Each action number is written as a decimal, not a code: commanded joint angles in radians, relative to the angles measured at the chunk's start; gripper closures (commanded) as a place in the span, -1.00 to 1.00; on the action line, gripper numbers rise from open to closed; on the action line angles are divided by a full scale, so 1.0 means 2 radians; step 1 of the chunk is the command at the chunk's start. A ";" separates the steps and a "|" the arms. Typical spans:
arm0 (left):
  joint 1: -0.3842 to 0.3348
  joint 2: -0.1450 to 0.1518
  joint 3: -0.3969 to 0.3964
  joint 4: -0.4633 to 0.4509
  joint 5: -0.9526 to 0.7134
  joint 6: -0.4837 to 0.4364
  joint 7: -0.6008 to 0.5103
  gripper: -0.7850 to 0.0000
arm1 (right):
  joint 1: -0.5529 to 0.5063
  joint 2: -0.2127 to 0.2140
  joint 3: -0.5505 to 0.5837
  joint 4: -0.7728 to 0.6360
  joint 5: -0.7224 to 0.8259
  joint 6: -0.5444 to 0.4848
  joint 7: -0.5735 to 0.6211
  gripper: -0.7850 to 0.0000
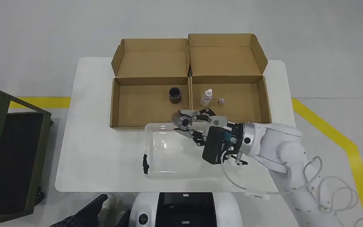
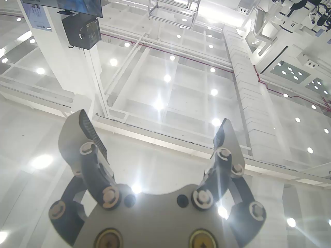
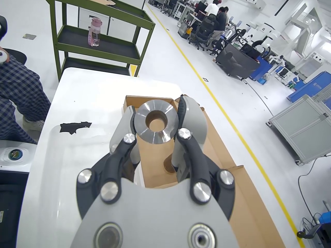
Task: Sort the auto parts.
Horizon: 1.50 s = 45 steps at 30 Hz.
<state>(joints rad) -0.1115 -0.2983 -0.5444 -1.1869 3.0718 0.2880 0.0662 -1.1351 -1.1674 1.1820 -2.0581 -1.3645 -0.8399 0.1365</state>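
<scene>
Right jaws clenched on a metal ring (image 3: 156, 137), gripping its rim on both sides, with the hole open toward the wrist. The ring hangs at the near wall of the left cardboard box (image 1: 136, 105). A dark cylinder (image 1: 174, 94) stands in that box, just ahead of the jaws. A small bottle (image 1: 207, 96) and a small part (image 1: 222, 100) sit in the right cardboard box (image 1: 244, 99), off to one side. A clear tray (image 1: 170, 162) lies on the tabletop (image 1: 96, 142) behind the jaws. Left jaws released, empty, aimed at the ceiling.
</scene>
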 commanded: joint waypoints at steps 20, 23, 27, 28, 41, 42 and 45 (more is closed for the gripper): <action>0.000 0.000 0.000 0.000 0.000 0.000 0.000 -1.00 | 0.148 -0.032 -0.125 0.198 0.073 0.052 0.058 1.00; 0.000 0.000 0.000 0.000 0.000 0.000 0.000 -1.00 | 0.166 -0.038 -0.136 0.226 0.087 0.062 0.070 1.00; 0.000 0.000 0.000 0.000 0.000 0.000 0.000 -1.00 | 0.183 -0.044 -0.148 0.261 0.107 0.070 0.079 1.00; 0.000 0.000 0.000 0.000 0.000 0.000 0.000 -1.00 | 0.187 -0.045 -0.151 0.270 0.111 0.071 0.082 1.00; 0.000 0.000 0.000 0.000 0.000 0.000 0.000 -1.00 | 0.228 -0.065 -0.194 0.349 0.147 0.077 0.127 1.00; 0.000 0.000 0.000 0.000 0.000 0.000 0.000 -1.00 | 0.231 -0.067 -0.198 0.355 0.148 0.078 0.130 1.00; 0.000 0.000 0.000 0.000 0.000 0.000 0.000 -1.00 | 0.239 -0.072 -0.208 0.370 0.153 0.081 0.138 1.00</action>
<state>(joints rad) -0.1115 -0.2983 -0.5444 -1.1869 3.0718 0.2880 0.0662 -0.6621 -1.3090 0.7706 -1.3276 -1.0615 -0.6805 0.4079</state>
